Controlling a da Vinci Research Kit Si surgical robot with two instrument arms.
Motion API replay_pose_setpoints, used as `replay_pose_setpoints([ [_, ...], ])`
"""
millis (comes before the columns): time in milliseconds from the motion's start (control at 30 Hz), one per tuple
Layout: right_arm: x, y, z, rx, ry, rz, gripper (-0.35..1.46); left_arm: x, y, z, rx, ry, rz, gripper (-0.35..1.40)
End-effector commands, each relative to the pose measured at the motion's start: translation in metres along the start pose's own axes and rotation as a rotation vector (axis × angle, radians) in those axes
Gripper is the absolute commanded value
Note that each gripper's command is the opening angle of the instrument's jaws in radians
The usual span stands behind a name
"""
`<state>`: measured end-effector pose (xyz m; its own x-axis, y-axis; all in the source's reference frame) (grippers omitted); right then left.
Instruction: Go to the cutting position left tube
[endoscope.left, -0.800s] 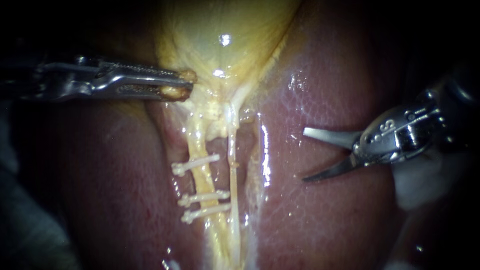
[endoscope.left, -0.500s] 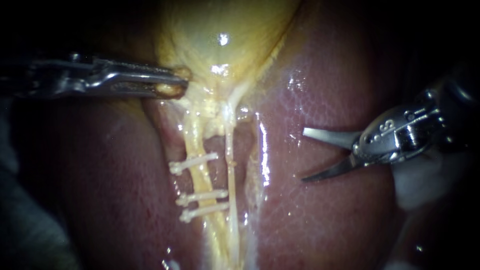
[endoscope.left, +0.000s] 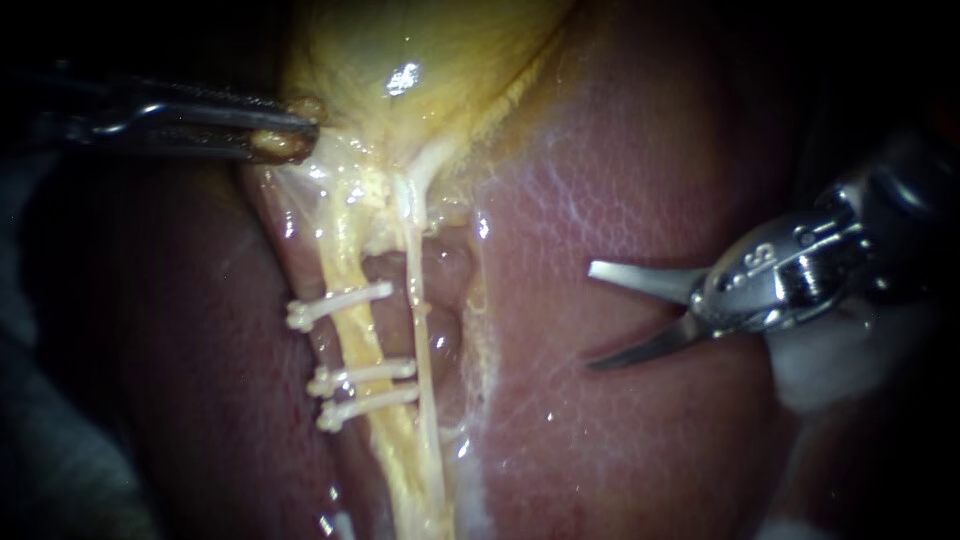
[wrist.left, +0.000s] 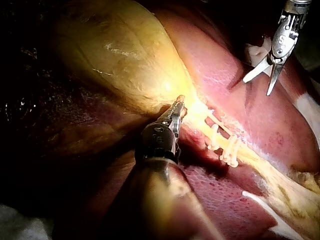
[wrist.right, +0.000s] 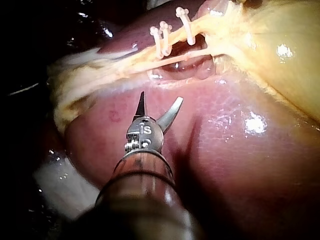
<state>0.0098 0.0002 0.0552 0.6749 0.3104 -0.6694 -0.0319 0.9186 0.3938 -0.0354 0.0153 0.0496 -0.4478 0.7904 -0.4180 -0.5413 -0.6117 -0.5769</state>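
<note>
Over the liver, right instrument gapes well apart from left tube.

The left instrument is held nearly level, its shaft entering from the left; its jaws are clamped together on the edge of the gallbladder; the right instrument is angled in from the right; its two curved blades are spread wide apart.

Liver is the bearing surface. On it: gallbladder, left tube, right tube alongside. White pad beside liver's edge.
</note>
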Motion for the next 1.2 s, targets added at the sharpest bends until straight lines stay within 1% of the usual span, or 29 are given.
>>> replay_pose_setpoints([
  [33,0.0002,-0.0001,0.0005,0.011,0.013,0.012,1.45,0.0000,0.0000,0.0000,0.002,0.001,-0.001,-0.35],
  [200,0.0011,-0.0008,0.0033,0.078,0.081,0.069,1.45,0.0000,0.0001,0.0001,0.002,0.001,-0.001,-0.35],
  [367,0.0018,-0.0011,0.0056,0.149,0.124,0.114,1.45,0.0000,0.0003,0.0002,0.004,0.001,-0.001,-0.35],
  [533,0.0021,-0.0011,0.0074,0.218,0.163,0.161,1.45,0.0001,0.0005,0.0003,0.006,0.002,-0.003,-0.35],
  [633,0.0022,-0.0010,0.0085,0.249,0.170,0.179,1.45,0.0001,0.0006,0.0004,0.006,0.002,-0.003,-0.35],
  [767,0.0018,-0.0007,0.0100,0.287,0.175,0.202,1.45,0.0001,0.0007,0.0004,0.007,0.002,-0.003,-0.35],
  [900,0.0011,-0.0003,0.0116,0.322,0.177,0.219,1.45,0.0001,0.0008,0.0004,0.008,0.002,-0.004,-0.35],
  [1000,0.0006,0.0001,0.0128,0.345,0.171,0.234,1.45,0.0002,0.0009,0.0004,0.008,0.002,-0.004,-0.35],
  [1200,-0.0009,0.0010,0.0146,0.372,0.163,0.225,1.43,0.0002,0.0009,0.0004,0.008,0.002,-0.004,-0.35],
])
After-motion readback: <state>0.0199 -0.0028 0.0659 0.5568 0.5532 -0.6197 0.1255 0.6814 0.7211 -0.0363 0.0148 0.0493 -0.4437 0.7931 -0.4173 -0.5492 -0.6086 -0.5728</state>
